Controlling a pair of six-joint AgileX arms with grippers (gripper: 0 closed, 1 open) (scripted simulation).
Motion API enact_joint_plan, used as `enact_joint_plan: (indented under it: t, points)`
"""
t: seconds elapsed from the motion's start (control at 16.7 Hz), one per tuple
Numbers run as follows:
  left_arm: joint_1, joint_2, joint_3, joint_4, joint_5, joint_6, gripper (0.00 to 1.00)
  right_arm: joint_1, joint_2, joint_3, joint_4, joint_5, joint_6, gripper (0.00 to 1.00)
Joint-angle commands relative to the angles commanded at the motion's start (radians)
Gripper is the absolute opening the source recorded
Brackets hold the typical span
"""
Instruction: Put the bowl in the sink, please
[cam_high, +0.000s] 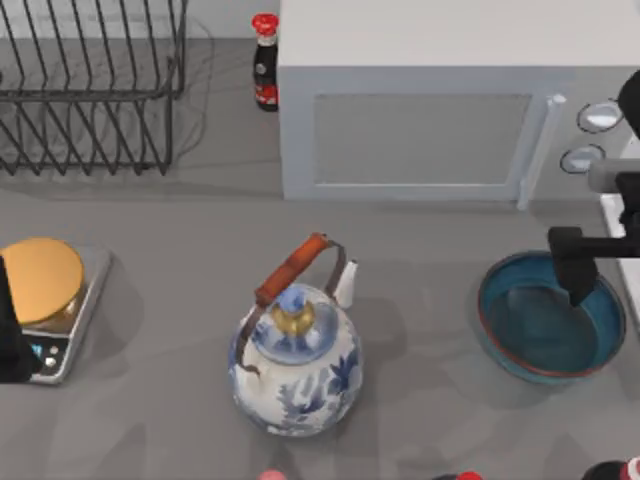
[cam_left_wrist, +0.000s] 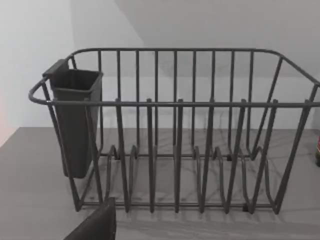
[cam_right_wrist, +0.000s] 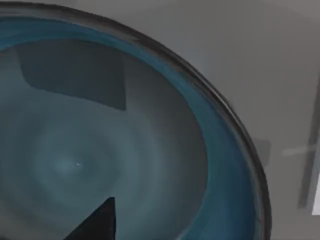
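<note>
The teal bowl (cam_high: 545, 320) sits on the grey counter (cam_high: 420, 250) at the right, in front of the microwave (cam_high: 420, 120). The right gripper (cam_high: 580, 290) hangs over the bowl's far rim; I cannot tell how its fingers stand. The left arm (cam_high: 12, 330) is parked at the left edge beside the kitchen scale (cam_high: 50, 300).

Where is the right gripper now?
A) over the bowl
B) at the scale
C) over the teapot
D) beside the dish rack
A: in the top view the right gripper hangs over the bowl at the table's right, and the right wrist view looks into the bowl's teal inside.
</note>
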Motion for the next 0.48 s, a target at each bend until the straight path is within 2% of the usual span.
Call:
enact_joint_plan:
  t: [0.18,0.48]
  points:
    - [0.0,0.0,0.0,0.0,0.0,0.0,1.0,0.002,0.034,-0.072,0.097,0.0,0.002,1.0]
    - [0.0,0.0,0.0,0.0,0.0,0.0,1.0,0.002,0.039,-0.083,0.11,0.0,0.003,1.0]
